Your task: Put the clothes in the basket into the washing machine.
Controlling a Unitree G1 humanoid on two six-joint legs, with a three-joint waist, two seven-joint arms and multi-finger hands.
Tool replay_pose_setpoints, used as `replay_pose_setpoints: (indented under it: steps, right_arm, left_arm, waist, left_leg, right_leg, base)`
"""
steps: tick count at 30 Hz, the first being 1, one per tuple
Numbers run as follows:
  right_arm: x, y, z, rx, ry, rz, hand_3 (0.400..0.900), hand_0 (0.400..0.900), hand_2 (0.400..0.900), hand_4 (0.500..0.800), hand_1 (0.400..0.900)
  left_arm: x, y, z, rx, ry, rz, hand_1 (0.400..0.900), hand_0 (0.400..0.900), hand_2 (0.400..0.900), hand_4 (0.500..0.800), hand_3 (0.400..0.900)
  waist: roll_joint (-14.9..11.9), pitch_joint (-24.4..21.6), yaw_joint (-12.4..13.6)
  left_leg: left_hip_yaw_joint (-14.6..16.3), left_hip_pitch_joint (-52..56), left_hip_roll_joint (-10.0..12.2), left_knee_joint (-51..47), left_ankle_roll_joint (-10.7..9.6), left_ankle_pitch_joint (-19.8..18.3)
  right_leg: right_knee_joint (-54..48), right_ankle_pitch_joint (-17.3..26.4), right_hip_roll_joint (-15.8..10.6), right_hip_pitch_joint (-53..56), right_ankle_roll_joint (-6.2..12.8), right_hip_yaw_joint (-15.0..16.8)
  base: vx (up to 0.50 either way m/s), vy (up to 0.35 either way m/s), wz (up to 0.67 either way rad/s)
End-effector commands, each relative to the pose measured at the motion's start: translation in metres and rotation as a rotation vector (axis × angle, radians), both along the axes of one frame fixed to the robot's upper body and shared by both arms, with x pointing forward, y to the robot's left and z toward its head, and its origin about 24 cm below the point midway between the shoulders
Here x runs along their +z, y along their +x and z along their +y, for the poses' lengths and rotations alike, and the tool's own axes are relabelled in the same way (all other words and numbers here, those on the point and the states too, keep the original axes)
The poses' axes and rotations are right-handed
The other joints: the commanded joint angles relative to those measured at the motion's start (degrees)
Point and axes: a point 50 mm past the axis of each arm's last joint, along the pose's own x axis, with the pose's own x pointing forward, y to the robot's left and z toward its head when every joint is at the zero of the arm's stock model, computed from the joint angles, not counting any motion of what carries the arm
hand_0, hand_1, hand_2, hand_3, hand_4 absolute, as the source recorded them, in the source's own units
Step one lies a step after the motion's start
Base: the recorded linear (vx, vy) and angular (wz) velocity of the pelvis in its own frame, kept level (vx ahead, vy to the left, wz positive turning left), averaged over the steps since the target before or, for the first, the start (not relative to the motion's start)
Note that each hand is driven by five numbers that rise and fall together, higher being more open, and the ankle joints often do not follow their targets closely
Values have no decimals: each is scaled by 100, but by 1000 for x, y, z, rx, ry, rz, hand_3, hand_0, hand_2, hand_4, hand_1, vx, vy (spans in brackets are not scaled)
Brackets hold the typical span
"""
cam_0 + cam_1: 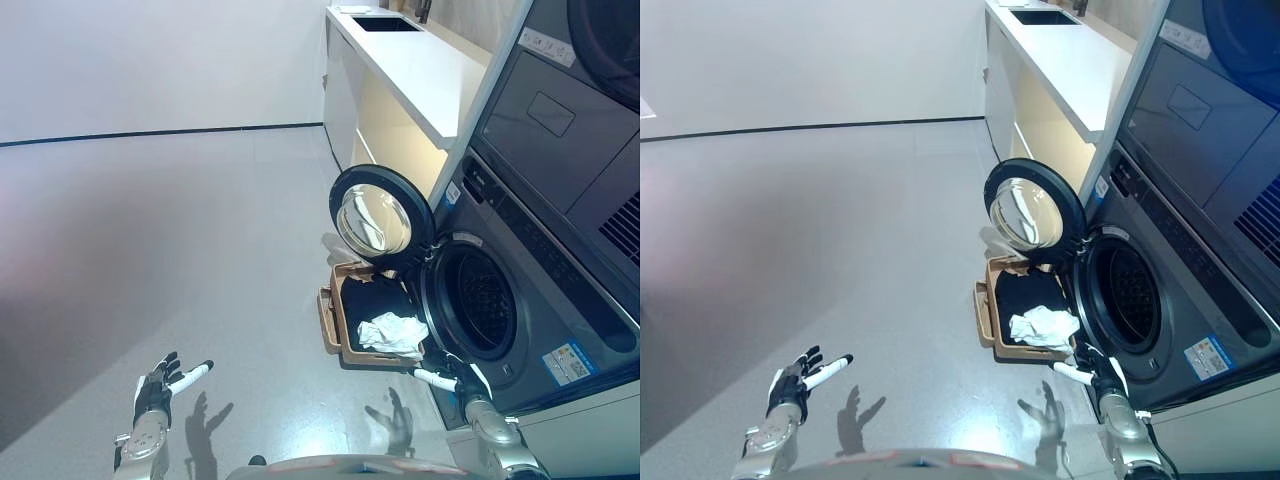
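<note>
Unreadable sticker on the washing machine front

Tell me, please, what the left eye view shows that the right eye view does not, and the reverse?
Only the left eye view: nothing that I can name with confidence.

Only the right eye view: nothing that I can name with confidence.

Both: the washing machine with its round door swung open, the brown basket on the floor below it holding dark clothes and a white garment, and the left robot hand and right robot hand, both open and empty.
</note>
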Motion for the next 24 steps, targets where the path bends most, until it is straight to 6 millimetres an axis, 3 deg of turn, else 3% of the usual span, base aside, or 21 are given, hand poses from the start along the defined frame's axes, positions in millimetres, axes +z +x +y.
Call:
replay_pose_setpoints:
  steps: [1, 6, 12, 16, 18, 19, 20, 23, 24]
  right_arm:
    - [23, 29, -13, 19, -61, -131, 900, 900, 900, 800, 900]
    - [26, 33, -13, 26, -55, -144, 900, 900, 900, 800, 900]
    - [31, 34, -20, 24, -71, -161, 900, 900, 900, 800, 900]
    - [38, 28, -35, -21, -91, -193, 900, 900, 900, 800, 900]
    - [40, 27, -39, -24, -106, -193, 900, 900, 900, 800, 900]
    - [45, 28, -46, -31, -128, -207, 900, 900, 900, 800, 900]
    - [45, 28, -46, -31, -128, -208, 900, 900, 900, 800, 900]
    - [53, 33, -53, -56, -154, -239, 900, 900, 900, 800, 900]
    - [55, 35, -52, -58, -155, -254, 900, 900, 900, 800, 900]
  left_arm:
    - [32, 38, 18, -5, 85, -182, 900, 900, 900, 800, 900]
    - [37, 45, 19, -10, 91, -201, 900, 900, 900, 800, 900]
    - [37, 47, 17, 12, 65, -220, 900, 900, 900, 800, 900]
    - [38, 53, 15, 13, 50, -231, 900, 900, 900, 800, 900]
    - [37, 54, 14, 21, 38, -232, 900, 900, 900, 800, 900]
    - [38, 58, 9, 22, 14, -249, 900, 900, 900, 800, 900]
    - [38, 58, 9, 22, 14, -249, 900, 900, 900, 800, 900]
    - [37, 62, 5, 18, 1, -248, 900, 900, 900, 800, 900]
    - [37, 63, 5, 17, 3, -251, 900, 900, 900, 800, 900]
  waist:
    - [0, -148, 31]
    - [18, -34, -15]
    - [35, -36, 5]
    - [-23, 83, -47]
    - [-56, 120, -47]
    - [-109, 312, 17]
    - [-103, 315, -3]
    - [-107, 511, 77]
    - [-138, 549, 101]
  left_leg:
    - [-158, -278, 164, 456, 128, -544]
    - [-258, -486, 123, 473, 184, -444]
    - [-468, -715, 393, 744, 54, -416]
    - [-727, -936, 698, 1096, -52, -356]
    - [-783, -1084, 659, 1530, -40, -435]
    - [-874, -1428, 415, 2313, 31, -379]
    - [-901, -1458, 408, 2357, 33, -396]
    - [-1145, -2103, 504, 2066, 18, 608]
    - [-1248, -2283, 523, 1916, 59, 715]
  right_leg:
    - [1298, -97, -377, -901, 129, 20]
    - [1621, -247, -314, -1268, 59, 304]
    - [1580, -346, -25, -1354, -104, 178]
    - [1935, -638, 389, -1451, -394, 170]
    - [1948, -682, 435, -1392, -459, 159]
    - [1948, -711, 422, -1222, -585, 107]
    - [1952, -716, 421, -1221, -582, 86]
    - [1905, -800, 469, -1033, -663, 16]
    - [1983, -814, 460, -1085, -667, 67]
  base:
    - [-16, 39, 3]
    - [-28, -2, 4]
    - [55, -146, 4]
    - [32, -231, 30]
    - [64, -232, 27]
    - [33, -193, 29]
    - [12, -122, 30]
    - [64, -24, 7]
    - [90, 7, -23]
